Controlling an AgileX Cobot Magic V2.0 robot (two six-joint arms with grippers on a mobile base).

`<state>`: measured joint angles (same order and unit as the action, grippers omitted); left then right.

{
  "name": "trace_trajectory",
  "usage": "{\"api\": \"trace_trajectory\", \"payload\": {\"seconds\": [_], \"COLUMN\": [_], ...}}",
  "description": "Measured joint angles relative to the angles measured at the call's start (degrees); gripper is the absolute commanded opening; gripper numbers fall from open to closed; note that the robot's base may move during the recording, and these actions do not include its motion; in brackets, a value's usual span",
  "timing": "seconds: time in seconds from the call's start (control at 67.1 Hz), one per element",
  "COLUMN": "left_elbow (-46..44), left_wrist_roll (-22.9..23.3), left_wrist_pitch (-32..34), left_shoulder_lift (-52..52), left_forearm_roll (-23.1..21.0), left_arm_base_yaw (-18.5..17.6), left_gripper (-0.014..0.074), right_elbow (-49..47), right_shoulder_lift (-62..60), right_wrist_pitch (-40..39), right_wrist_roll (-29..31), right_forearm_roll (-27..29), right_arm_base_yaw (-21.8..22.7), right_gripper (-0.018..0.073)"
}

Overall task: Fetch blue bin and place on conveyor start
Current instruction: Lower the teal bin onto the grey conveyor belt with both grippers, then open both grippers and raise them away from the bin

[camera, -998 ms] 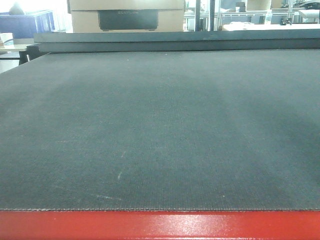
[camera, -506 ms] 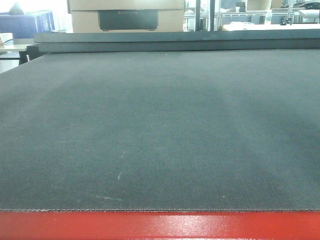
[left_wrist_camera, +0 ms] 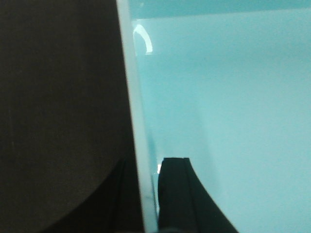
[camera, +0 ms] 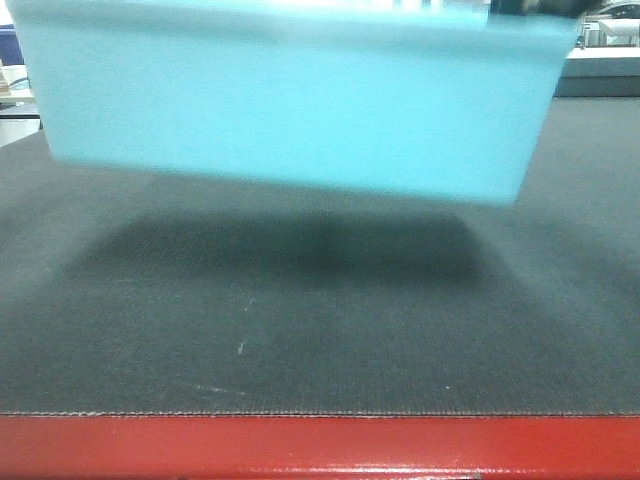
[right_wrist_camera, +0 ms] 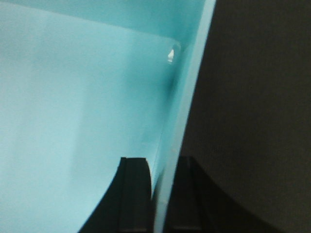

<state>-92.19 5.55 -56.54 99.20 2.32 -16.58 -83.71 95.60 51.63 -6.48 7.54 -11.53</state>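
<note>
Blue bin [camera: 290, 110] hangs over conveyor start [camera: 300, 340], long axis nine-to-three; my left pincer [left_wrist_camera: 148, 167] and right pincer [right_wrist_camera: 160, 165] clench its end walls.

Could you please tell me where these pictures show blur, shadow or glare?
Front-facing view: the blue bin is blurred and casts a soft shadow on the conveyor belt. Left wrist view: a curved glare mark in the bin's corner. Right wrist view: a small glint by its corner.

The bin [camera: 290, 110] hangs above the belt [camera: 320, 330], not touching it. The frame [camera: 320, 445] lies along the belt's near edge. The left gripper [left_wrist_camera: 148, 167] straddles the bin's left wall, the right gripper [right_wrist_camera: 158, 165] its right wall.
</note>
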Motion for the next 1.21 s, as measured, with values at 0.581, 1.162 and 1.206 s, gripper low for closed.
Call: {"api": "trace_trajectory", "payload": {"seconds": [0.581, 1.162, 1.206], "left_elbow": [0.33, 1.11, 2.14], "left_wrist_roll": [-0.59, -0.82, -0.82], "left_wrist_pitch": [1.43, -3.07, -3.07], "left_shoulder_lift": [6.46, -6.50, -7.86], "left_forearm_roll": [0.56, 3.53, 3.61], "left_arm_base_yaw": [0.10, 5.55, 6.41], "left_gripper": [0.0619, 0.0253, 0.0148], "right_elbow": [1.36, 1.51, 1.99], "right_shoulder_lift": [4.65, -7.36, -8.51], "right_wrist_pitch": [-4.70, -3.31, -3.15], "right_wrist_roll": [0.57, 0.80, 0.80], "right_forearm_roll": [-0.83, -2.19, -3.20], "right_arm_base_yaw": [0.22, 6.37, 7.43], "right_gripper": [0.0525, 0.0177, 0.0048]}}
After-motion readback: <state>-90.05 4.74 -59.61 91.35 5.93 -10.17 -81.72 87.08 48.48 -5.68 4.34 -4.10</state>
